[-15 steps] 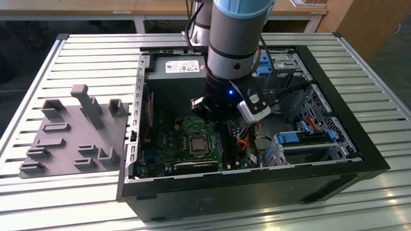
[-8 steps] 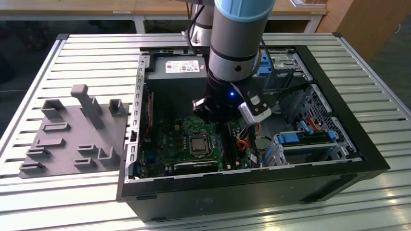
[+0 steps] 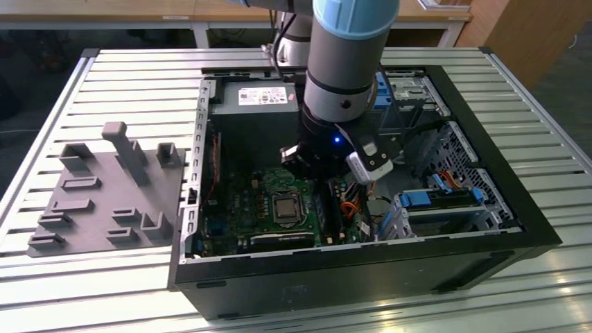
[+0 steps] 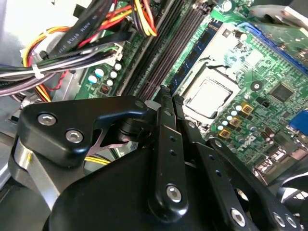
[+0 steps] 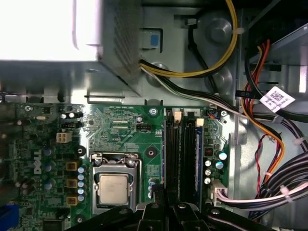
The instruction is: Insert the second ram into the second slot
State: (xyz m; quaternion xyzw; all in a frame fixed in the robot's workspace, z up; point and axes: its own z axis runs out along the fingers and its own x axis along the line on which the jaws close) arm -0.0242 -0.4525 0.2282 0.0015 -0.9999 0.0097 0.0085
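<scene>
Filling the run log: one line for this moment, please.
gripper: shut | position: above RAM slots | location: inside case

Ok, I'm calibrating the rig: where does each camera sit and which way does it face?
Exterior view: off the arm, high up, looking down into the open computer case; the arm reaches in.
First wrist view: on the wrist, facing down at the motherboard; the gripper shows.
Second wrist view: on the wrist, looking obliquely past the gripper's linkage.
Shared: both wrist views show the CPU socket and memory slots.
</scene>
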